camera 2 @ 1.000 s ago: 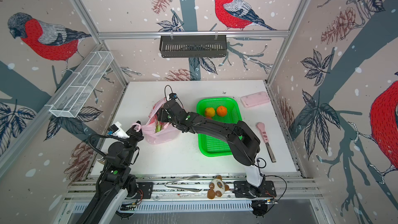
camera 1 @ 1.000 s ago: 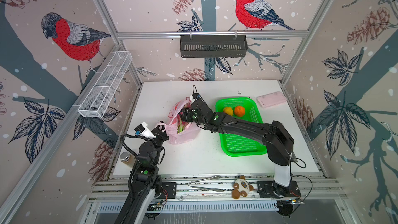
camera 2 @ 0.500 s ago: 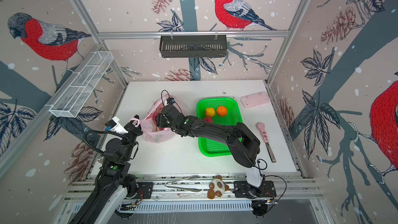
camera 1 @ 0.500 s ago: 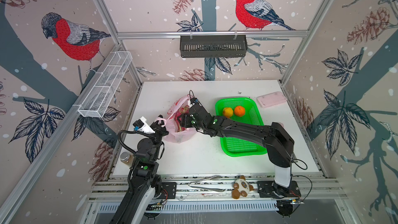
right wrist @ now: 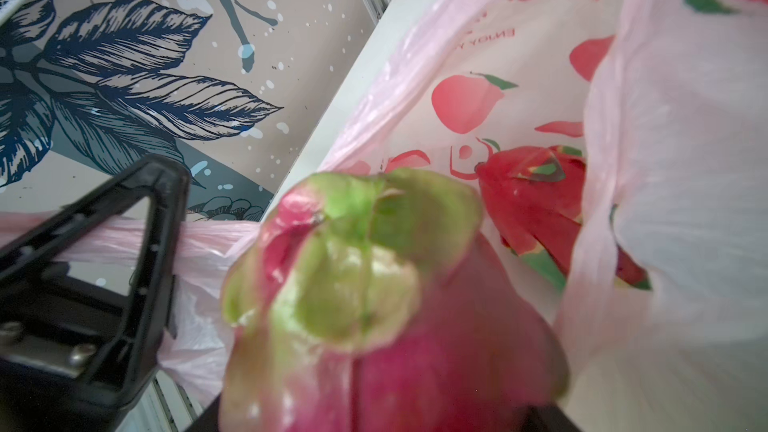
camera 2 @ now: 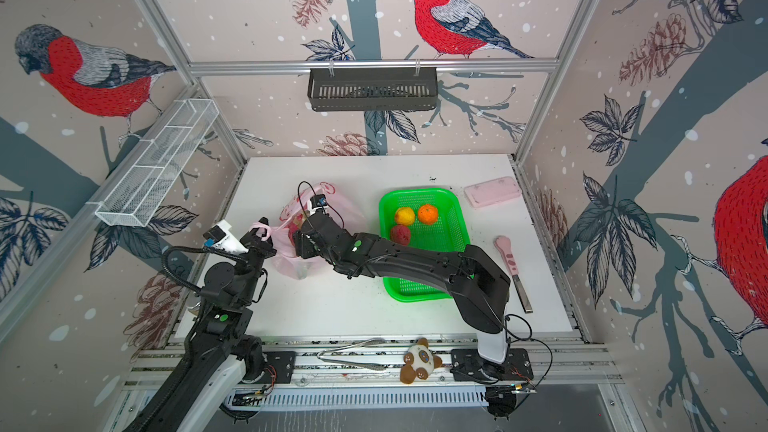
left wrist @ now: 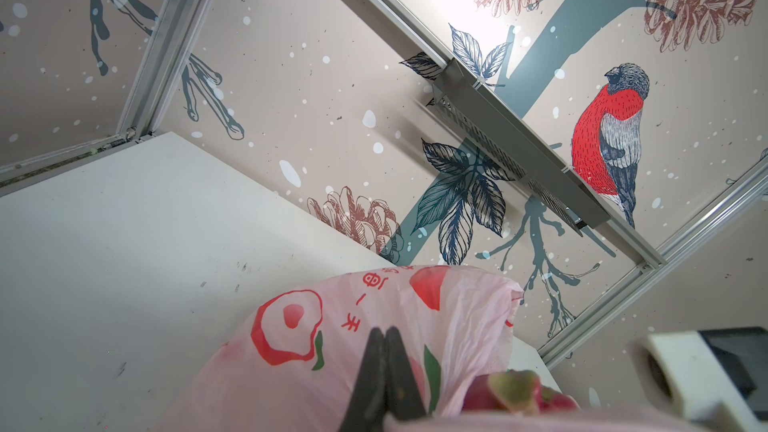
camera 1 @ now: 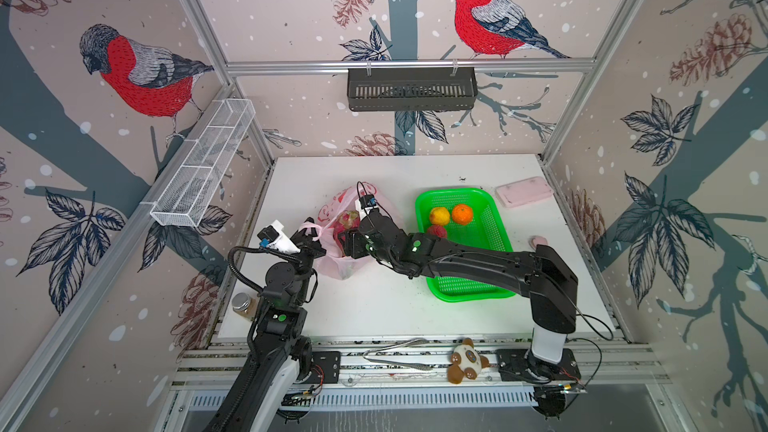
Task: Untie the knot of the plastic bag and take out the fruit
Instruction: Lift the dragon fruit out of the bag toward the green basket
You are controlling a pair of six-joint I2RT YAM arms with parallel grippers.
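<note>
The white table [camera 1: 374,317] carries everything, and the green mesh basket [camera 1: 457,192] stands on its right half, with the right arm reaching across the basket's near edge towards the middle. Left of the basket sits the plastic bag [camera 1: 334,270], thin pink film printed with red fruit, its mouth open and facing upward.

The right gripper [camera 1: 341,245] is inside that mouth. In the right wrist view its jaws stand wide with a dragon fruit [right wrist: 374,284] between them. The fruit fills the gap and meets the dark finger parts at the frame's edge, so it appears gripped. A second dragon fruit [right wrist: 536,193] lies deeper in the bag, against the printed wall.

The left gripper [camera 1: 309,238] is at the bag's left rim, fully closed. The right wrist view shows it pinching the twisted handle strip [right wrist: 216,238], which runs taut from the fingers to the bag.

A flat pink case [camera 1: 523,197] lies at the far right of the table, just beyond the basket.

In the basket's far end lie a yellow citrus [camera 1: 439,215] and an orange citrus [camera 1: 462,214] side by side. A bumpy red ball [camera 1: 436,231] rests just in front of the yellow one.
</note>
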